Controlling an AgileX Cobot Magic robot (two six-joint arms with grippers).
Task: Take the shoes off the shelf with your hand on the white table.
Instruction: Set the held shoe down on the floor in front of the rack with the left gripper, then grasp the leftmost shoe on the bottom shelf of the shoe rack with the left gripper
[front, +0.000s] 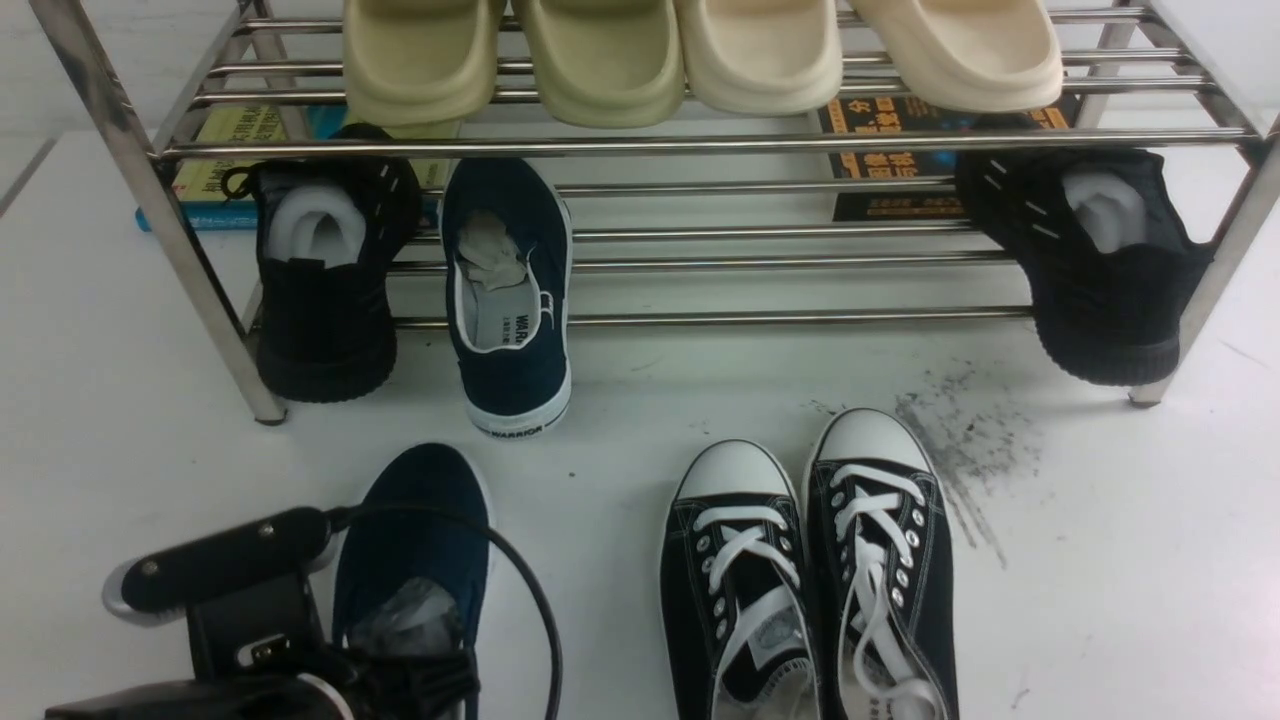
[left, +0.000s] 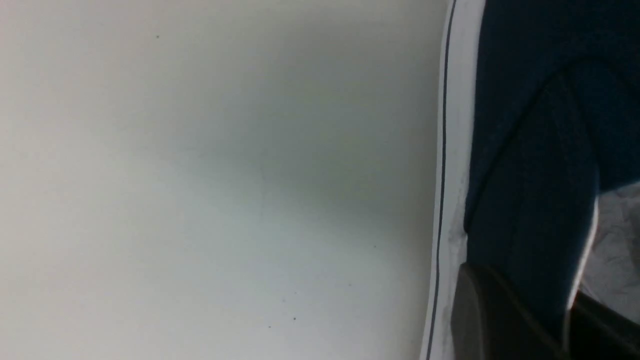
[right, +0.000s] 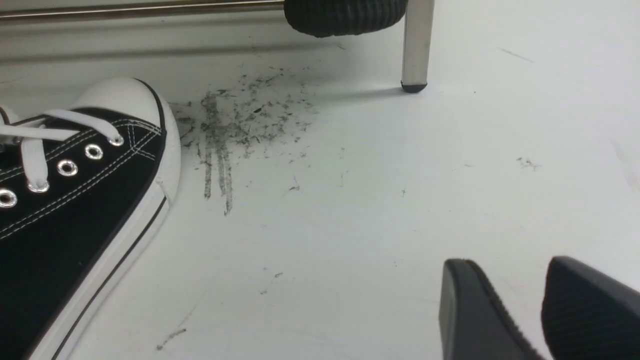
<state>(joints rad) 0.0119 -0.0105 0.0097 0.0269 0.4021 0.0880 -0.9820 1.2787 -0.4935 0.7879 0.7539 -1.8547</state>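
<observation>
– Front view, left edge first: where is the left gripper?

– Low in the near-left corner. The left gripper sits at the left side of the near navy shoe. That shoe lies flat on the surface, toe pointing at the shelf.

– Pinching it?

– Cannot tell. In the left wrist view one finger lies against the outside of the shoe's side wall. Another dark part shows inside, beside the paper stuffing. So the wall runs between the jaws, but whether they press it is unclear.

– Next along?

– The left knit shoe leans on the lower bars by the shelf's left leg. Just right of it the far navy shoe leans the same way, toe up on the bars and heel down by the surface. It is well apart from the left gripper.

– Middle?

– Two sneakers lie side by side on the surface, toes toward the shelf. Slippers fill the top tier.

– Right side?

– Scuffs mark the surface just beyond the right sneaker. Past them the right knit shoe leans by the shelf's right leg.

– And the right gripper?

– Seen only in the right wrist view. The right gripper is low over the surface near the scuffs, its fingers spread, with only bare surface showing between them.
</observation>
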